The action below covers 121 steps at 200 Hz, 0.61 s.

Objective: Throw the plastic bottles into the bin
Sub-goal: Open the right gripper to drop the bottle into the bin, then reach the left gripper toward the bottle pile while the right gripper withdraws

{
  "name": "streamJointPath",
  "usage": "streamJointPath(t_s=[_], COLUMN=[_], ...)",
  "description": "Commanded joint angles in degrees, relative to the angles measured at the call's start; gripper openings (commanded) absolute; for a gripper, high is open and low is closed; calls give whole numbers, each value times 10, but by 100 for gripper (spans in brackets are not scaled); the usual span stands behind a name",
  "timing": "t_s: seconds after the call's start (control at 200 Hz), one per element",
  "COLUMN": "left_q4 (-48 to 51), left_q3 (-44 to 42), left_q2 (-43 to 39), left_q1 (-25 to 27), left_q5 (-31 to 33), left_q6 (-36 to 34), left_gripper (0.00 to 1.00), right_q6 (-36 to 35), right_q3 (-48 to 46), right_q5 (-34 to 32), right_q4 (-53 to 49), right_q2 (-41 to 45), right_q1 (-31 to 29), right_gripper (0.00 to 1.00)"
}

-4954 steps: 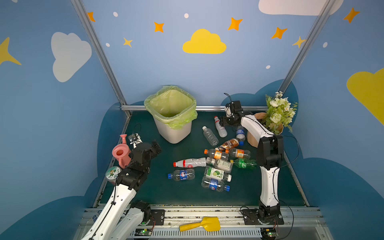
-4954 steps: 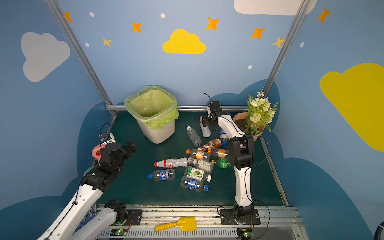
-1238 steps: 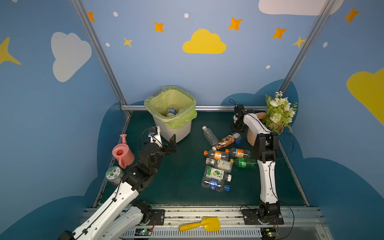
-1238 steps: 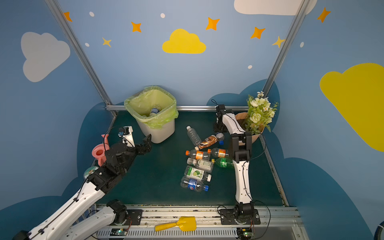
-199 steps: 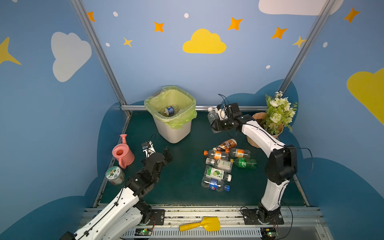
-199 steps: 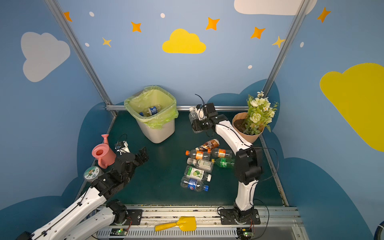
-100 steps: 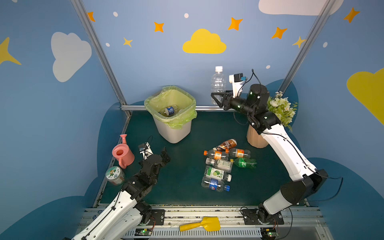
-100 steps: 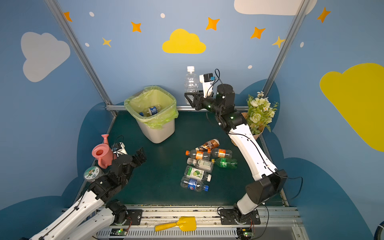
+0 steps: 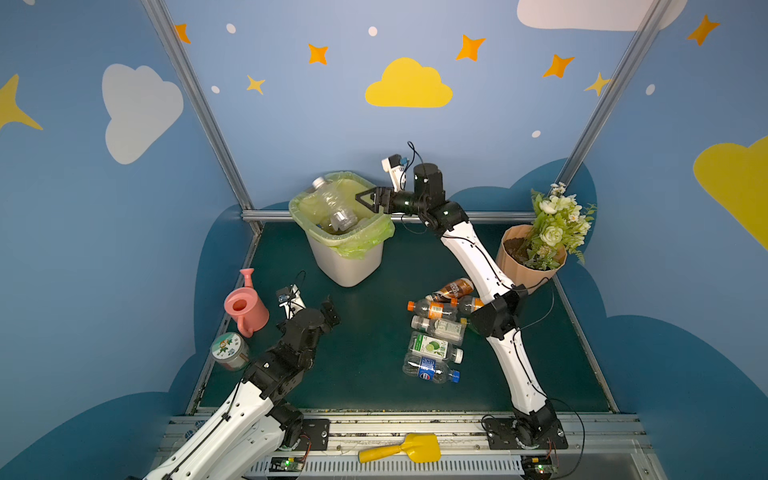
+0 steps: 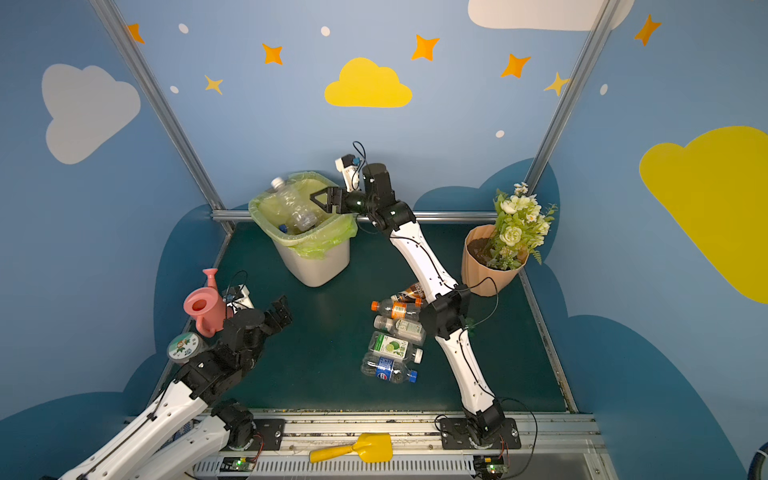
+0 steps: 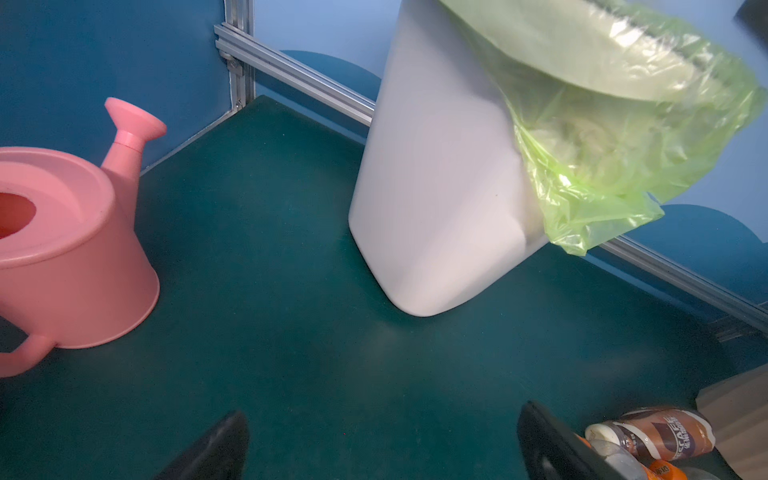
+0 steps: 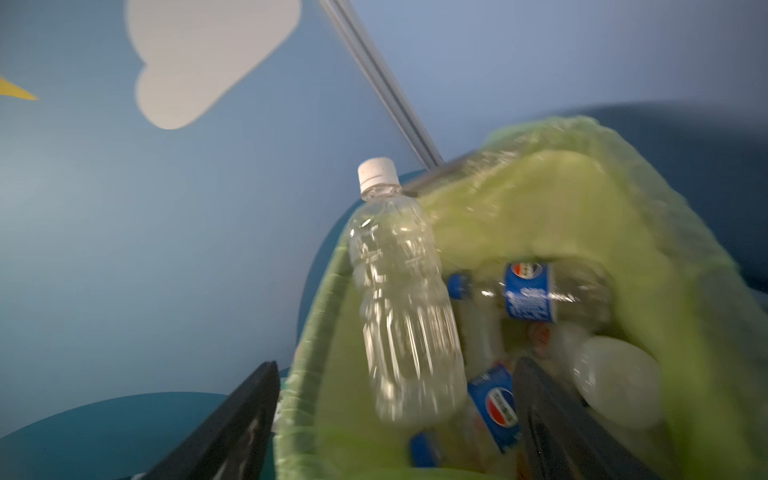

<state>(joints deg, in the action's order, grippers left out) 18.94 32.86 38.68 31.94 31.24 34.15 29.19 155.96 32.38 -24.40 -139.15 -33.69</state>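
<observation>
Partway through: clear bottle (image 9: pixel 330 201) loose in mid-air over the bin (image 9: pixel 353 266) beside the wide-spread right gripper (image 9: pixel 368 201), left gripper (image 11: pixel 382 444) wide and empty, several plastic bottles (image 9: pixel 434 332) left near the bin.

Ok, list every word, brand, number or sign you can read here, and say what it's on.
"AFE": seemingly the tail of a longer word on the brown bottle, left wrist view; rest blurred.
Blue-labelled bottle in the bin: round red, white and blue emblem only; print blurred.
Lime-label bottle, blue-label floor bottle, orange-label bottle, round tin lid: too small to read.
</observation>
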Motion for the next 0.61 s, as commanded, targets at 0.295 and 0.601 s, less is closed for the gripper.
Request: streamJointPath(t_s=[0.295,0.601], left_q4=[21,-38], left_q3=[33,56], left_q2=[9,57], left_q1=[-2,45], left_q5=[-19,-27], left_q6=[-6,-61], left_gripper=[100,100], right_q6=[-112,-166], right_q3=[-183,-560], right_q5=[-83,-132], right_q4=[-9,57], right_q2=[278,514], right_q1=[31,102], right_gripper=[96,97])
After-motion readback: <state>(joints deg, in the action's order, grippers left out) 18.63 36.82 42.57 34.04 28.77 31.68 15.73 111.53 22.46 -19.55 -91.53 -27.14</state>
